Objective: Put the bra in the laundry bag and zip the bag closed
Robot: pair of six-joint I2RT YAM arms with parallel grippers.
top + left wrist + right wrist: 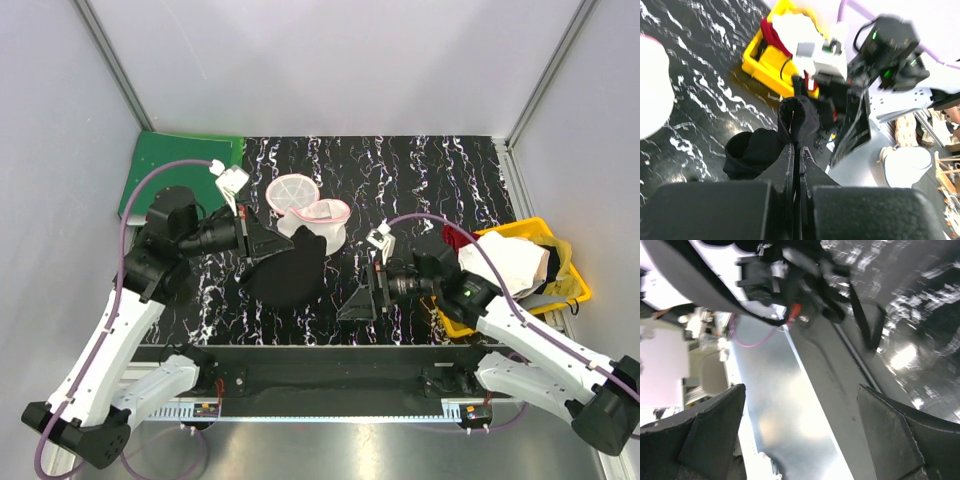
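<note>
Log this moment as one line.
left gripper: shut on bra | right gripper: open, empty | bra: outside laundry bag

You have nothing to read here: no text, label, brand, number or sign is legible in any of the three views.
</note>
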